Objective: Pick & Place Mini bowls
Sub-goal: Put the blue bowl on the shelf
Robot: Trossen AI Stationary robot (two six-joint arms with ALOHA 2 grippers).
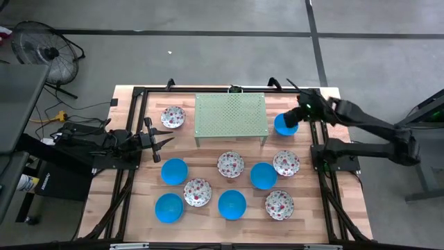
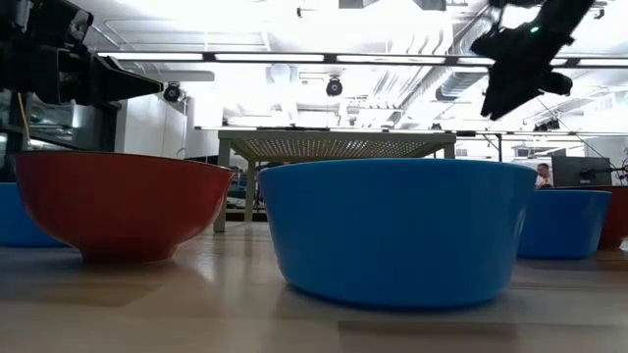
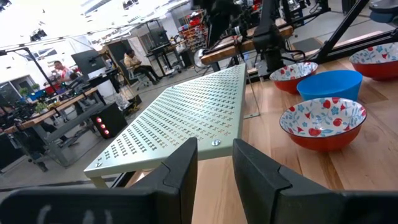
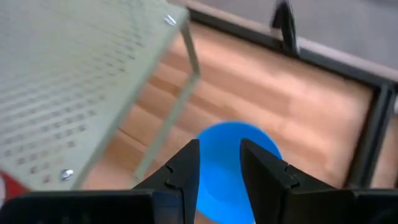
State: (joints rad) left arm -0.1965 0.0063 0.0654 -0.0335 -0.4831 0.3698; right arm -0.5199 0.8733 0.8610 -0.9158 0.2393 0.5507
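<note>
Several mini bowls lie on the wooden table in front of the green stand (image 1: 231,114), blue ones (image 1: 174,171) mixed with floral ones (image 1: 230,164). One floral bowl (image 1: 173,117) sits to the left of the stand. A blue bowl (image 1: 285,123) rests by the stand's right end. My right gripper (image 1: 300,111) hangs well above it, open and empty; the right wrist view shows the blue bowl (image 4: 230,134) beyond the gripper (image 4: 219,155). My left gripper (image 1: 163,141) hovers left of the stand, open and empty, pointing at the stand (image 3: 180,118).
A black frame (image 1: 139,97) rims the table. From table height, a red-sided bowl (image 2: 118,206) and a blue bowl (image 2: 397,230) fill the foreground, with the stand (image 2: 334,145) behind. A fan (image 1: 45,52) stands on the floor to the left. People sit in the room beyond.
</note>
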